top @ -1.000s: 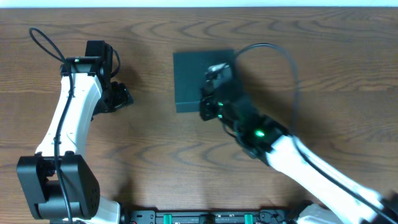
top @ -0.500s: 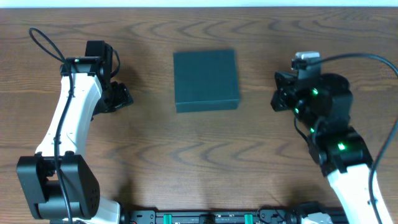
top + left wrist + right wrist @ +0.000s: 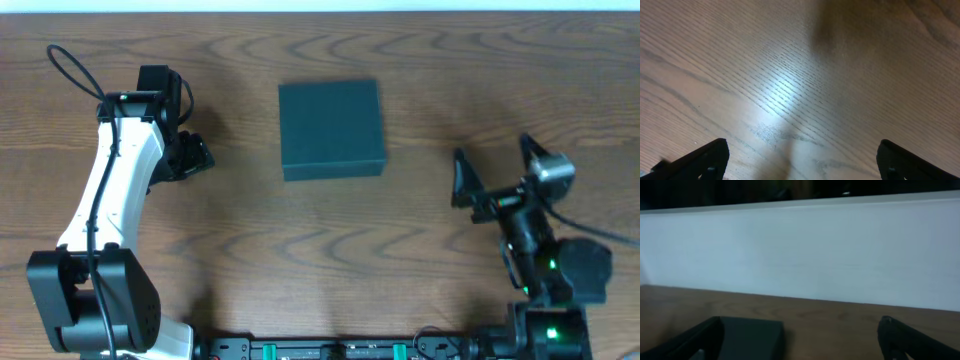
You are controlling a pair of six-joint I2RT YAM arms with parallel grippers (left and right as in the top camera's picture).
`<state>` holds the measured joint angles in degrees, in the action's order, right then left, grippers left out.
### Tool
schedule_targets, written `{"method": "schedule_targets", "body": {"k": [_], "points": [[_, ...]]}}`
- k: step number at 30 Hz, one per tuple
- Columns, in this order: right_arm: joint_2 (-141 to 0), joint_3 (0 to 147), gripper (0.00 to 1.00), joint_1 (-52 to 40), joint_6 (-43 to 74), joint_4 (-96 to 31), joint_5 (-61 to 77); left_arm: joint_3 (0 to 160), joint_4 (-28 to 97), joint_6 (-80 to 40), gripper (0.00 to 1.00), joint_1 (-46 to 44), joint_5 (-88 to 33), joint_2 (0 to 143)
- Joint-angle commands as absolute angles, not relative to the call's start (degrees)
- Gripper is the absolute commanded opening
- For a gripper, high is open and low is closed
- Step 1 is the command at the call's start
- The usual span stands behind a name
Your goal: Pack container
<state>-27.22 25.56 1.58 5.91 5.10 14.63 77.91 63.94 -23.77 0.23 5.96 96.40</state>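
The container [image 3: 331, 128] looks like matte dark cardboard on a grained wooden table [image 3: 250, 230] (faintly glossy where light hits).

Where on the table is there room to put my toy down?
Bare wood lies between the container and the left gripper, between the container and the right gripper, and on the wide table strip below the container in the overhead view. Nothing looks crowded.

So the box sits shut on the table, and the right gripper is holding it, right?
Not quite. The box does sit shut on the table, but the right gripper isn't holding it. The overhead view shows that gripper open, empty and well clear of the box.
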Motion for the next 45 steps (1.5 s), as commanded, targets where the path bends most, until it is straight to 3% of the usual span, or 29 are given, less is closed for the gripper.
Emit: {"method": "schedule_targets", "body": {"k": [1,20,31,45], "points": [[-23.62,22.13,0.99,4.38,6.81,5.76,15.22,77.78,64.05,-24.01,0.95,0.4,5.93,96.66],[-11.84,0.84,0.99,1.85,6.57,24.08,13.04,77.78,64.05,-24.01,0.95,0.4,5.93,96.64],[-9.37,0.32,0.99,1.83,6.59,16.47,0.08,77.78,64.05,-24.01,0.95,0.4,5.93,96.64],[-0.27,0.32,0.99,0.27,6.63,-0.25,0.21,77.78,64.05,-24.01,0.95,0.4,5.93,96.64]]}}
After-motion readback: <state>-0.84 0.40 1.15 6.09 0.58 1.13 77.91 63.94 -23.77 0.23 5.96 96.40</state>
